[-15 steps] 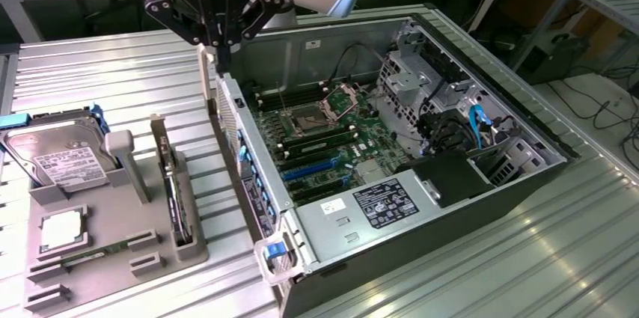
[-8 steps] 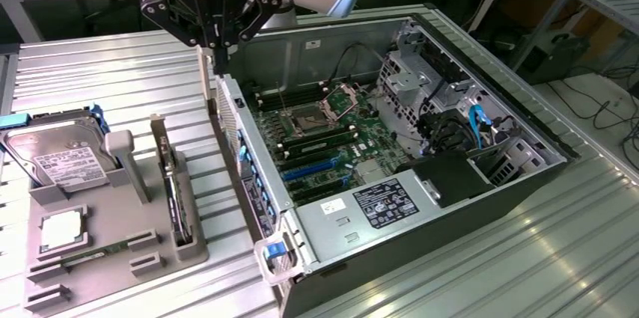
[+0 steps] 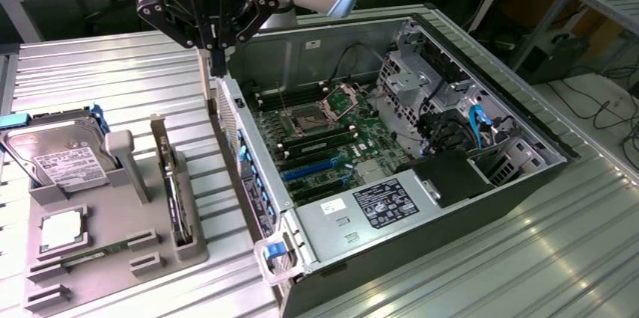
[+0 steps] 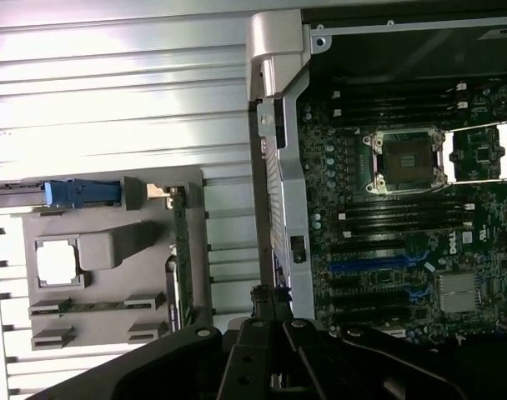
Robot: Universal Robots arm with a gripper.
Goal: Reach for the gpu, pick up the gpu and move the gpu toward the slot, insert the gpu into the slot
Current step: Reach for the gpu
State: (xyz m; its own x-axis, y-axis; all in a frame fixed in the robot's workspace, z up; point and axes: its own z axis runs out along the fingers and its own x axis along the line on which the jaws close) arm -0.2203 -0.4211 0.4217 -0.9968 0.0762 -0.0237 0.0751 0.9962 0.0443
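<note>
Claw [image 3: 215, 63], pressed together and empty, hangs at upper left above the desk [image 3: 100, 71], beside the open case [image 3: 299, 52]. The gpu [image 3: 172, 183] stands edge-on in the grey holder [image 3: 120, 221] at lower left, ungrasped: pickup and insertion remain. Its fan face is hidden; the target slot on the motherboard [image 3: 319, 131] cannot be singled out.

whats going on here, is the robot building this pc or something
A robot arm is working beside an open computer case. Its gripper is shut and empty, and it hangs over the edge of the case nearest the grey holder tray. The gpu stands edge-on in that tray and is not picked up yet, so nothing has gone into the motherboard.
</note>
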